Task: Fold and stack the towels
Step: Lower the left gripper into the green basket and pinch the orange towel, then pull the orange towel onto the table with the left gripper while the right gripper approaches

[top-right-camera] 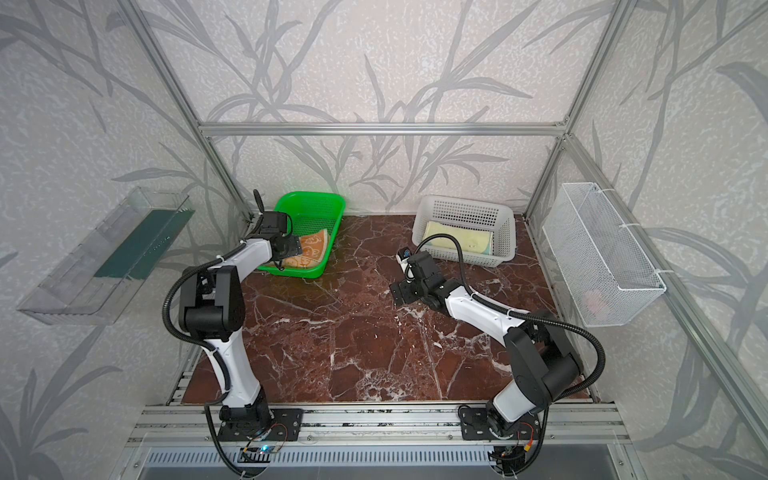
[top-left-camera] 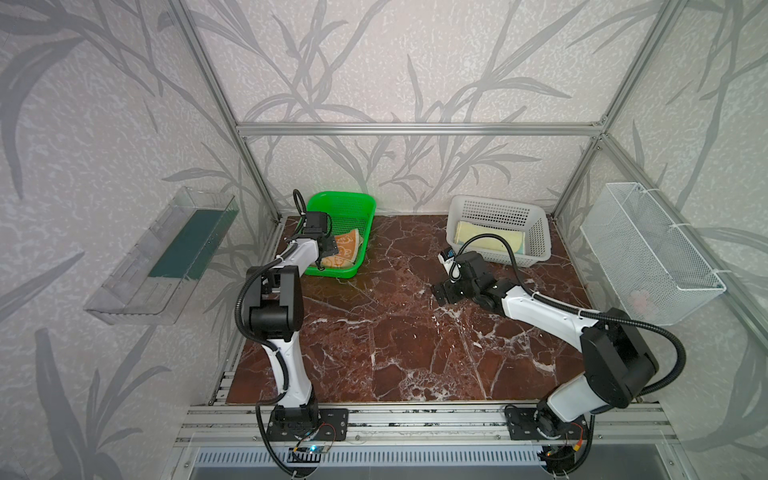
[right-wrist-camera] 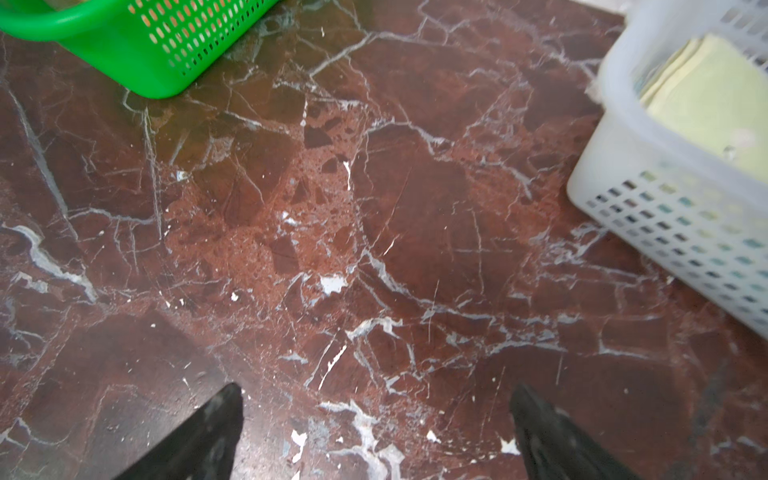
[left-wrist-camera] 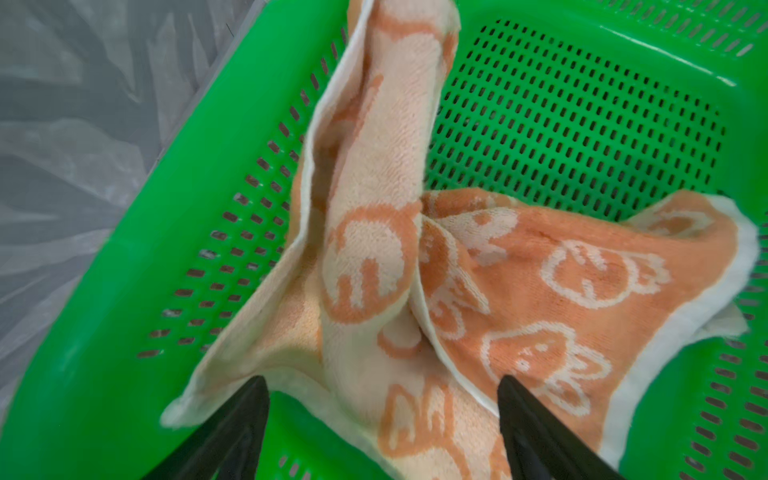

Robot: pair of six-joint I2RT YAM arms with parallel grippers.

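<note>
Pickup step: left hand [left-wrist-camera: 382, 379] spread astride crumpled towel [left-wrist-camera: 561, 282] in green basket [left-wrist-camera: 104, 353]; next pinch, lift. Right hand [right-wrist-camera: 378, 386] spread, empty.

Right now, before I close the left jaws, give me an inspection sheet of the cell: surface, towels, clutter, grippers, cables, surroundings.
Surface: marble tabletop, bare between the baskets.
Job's things: orange-cream towel crumpled in the green basket; pale yellow towel lying flat in the white basket; third towel not made out.
Clutter: nothing seen.
Grippers: left gripper open, jaws straddling a raised fold of the orange-cream towel; right gripper open above bare marble, empty.
Cables: right wrist cable arcs in front of the white basket.
Surroundings: clear shelf on the left wall, wire basket on the right.
</note>
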